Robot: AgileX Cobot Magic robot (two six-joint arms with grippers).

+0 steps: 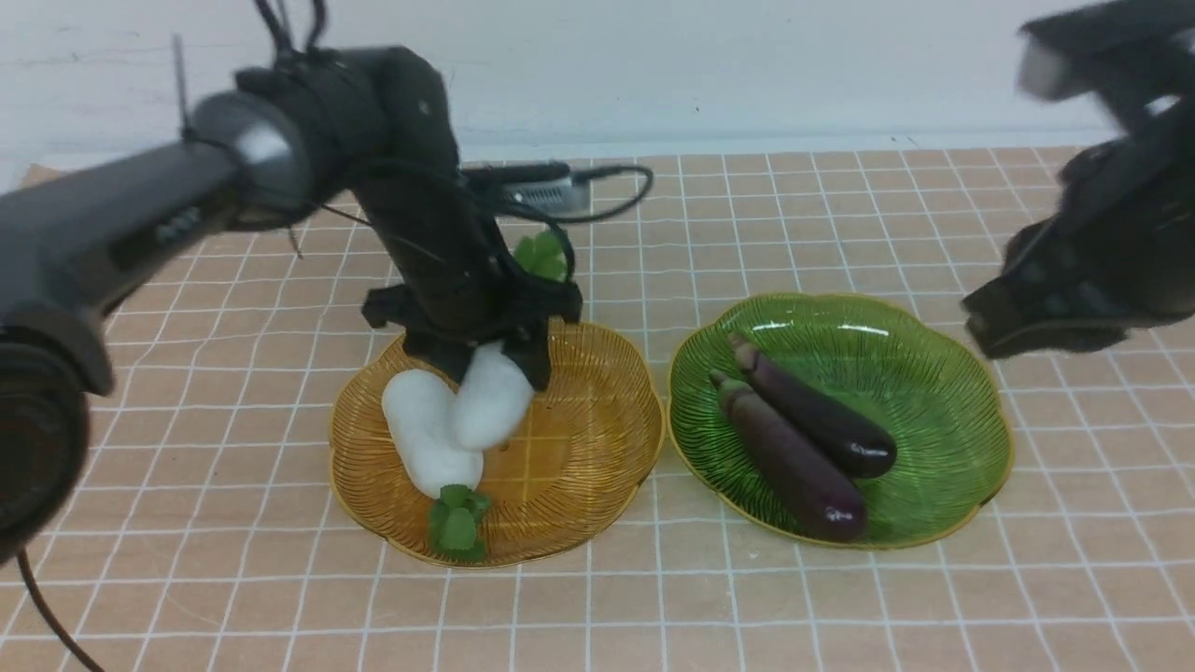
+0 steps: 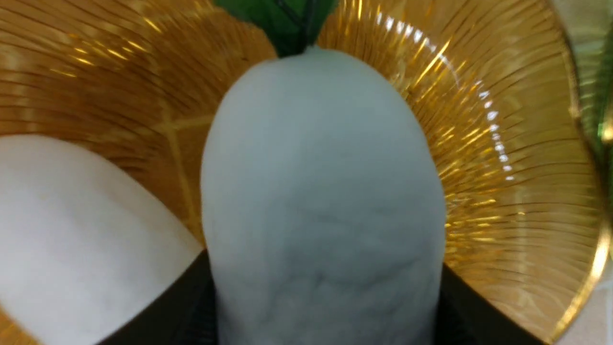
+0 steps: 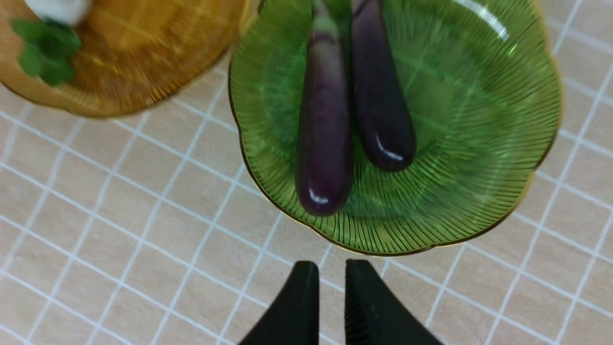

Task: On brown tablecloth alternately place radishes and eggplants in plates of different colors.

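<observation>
Your left arm fills the left side of the front view. Its left gripper (image 1: 493,362) has its jaws clamped on a radish (image 1: 490,406), held tilted over the amber plate (image 1: 579,467) left of centre. Can't tell if its tip touches the plate. The other radish (image 1: 425,439) lies in that plate just beside it, leaves toward the bottom of the frame. Both eggplants (image 1: 789,462) lie side by side in the green plate (image 1: 934,392), right of centre. Over at the right edge, the right gripper (image 3: 331,268) is blurry, off the brown tablecloth (image 1: 840,579). Its wrist view shows jaws almost pinched together, holding nothing.
</observation>
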